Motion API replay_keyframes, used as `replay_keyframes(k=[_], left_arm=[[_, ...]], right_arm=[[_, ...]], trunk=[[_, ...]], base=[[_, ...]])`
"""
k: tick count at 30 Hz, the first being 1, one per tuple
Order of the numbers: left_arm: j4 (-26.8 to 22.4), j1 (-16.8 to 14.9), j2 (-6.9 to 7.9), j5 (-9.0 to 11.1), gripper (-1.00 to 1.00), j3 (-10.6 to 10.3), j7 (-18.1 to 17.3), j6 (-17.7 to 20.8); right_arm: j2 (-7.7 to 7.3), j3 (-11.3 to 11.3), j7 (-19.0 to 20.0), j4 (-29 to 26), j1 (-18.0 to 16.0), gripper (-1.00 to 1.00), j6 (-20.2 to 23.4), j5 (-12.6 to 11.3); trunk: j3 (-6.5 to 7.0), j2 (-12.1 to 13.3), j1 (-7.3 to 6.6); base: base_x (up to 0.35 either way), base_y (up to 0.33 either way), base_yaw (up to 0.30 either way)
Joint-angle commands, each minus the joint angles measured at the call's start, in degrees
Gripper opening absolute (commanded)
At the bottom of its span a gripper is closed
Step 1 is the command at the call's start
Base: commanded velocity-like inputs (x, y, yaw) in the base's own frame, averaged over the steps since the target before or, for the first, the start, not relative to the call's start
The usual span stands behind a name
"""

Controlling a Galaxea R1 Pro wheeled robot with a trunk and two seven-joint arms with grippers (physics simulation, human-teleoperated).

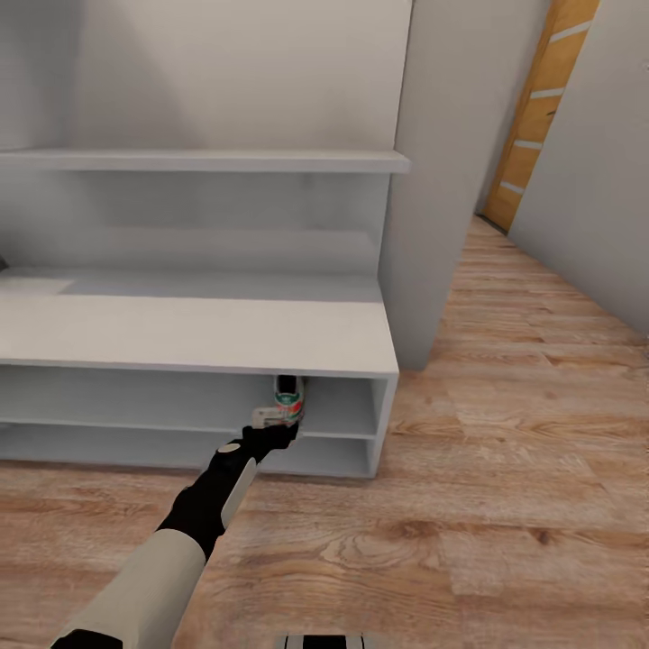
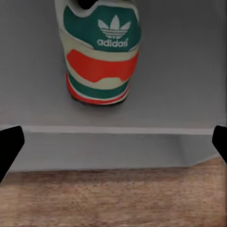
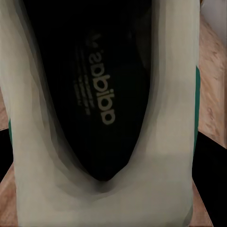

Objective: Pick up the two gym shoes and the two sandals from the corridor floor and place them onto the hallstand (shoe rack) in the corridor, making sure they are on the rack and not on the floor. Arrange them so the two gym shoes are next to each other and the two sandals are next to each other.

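I see a wooden door (image 1: 541,108) with pale stripes down the corridor, between grey walls (image 1: 595,162).

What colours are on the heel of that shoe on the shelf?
Green, cream and orange-red bands on the gym shoe, clearest in the left wrist view.

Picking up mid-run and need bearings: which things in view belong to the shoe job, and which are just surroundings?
Job:
gym shoe on the shelf, heel facing out
second gym shoe, close to the right wrist camera
hallstand
corridor floor
left gripper, open

Surroundings:
wooden door
grey wall
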Motion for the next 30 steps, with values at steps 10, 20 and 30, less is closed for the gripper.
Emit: replay_keyframes(k=[10, 20, 30], left_arm=[[-0.2, -0.01, 0.79, 0.56, 1.0, 0.11, 0.0, 0.31], [-0.14, 0.32, 3.46, 0.56, 1.0, 0.21, -0.06, -2.51], [-0.24, 0.41, 4.93, 0.99, 1.0, 0.23, -0.17, -3.22]], right_arm=[[-0.01, -0.08, 0.01, -0.06, -0.05, -1.0, 0.23, 0.15], [1.64, -0.17, 0.03, -0.05, -0.05, -1.0, 0.14, -0.07], [1.92, -0.08, -0.25, -3.26, -0.05, -1.0, 0.21, 0.04]], trunk=[[-0.04, -0.02, -0.05], [-0.04, -0.02, -0.05], [-0.04, -0.02, -0.05]], base=[[-0.332, 0.11, 0.0], [-0.241, 0.238, 0.0], [-0.149, 0.291, 0.0]])
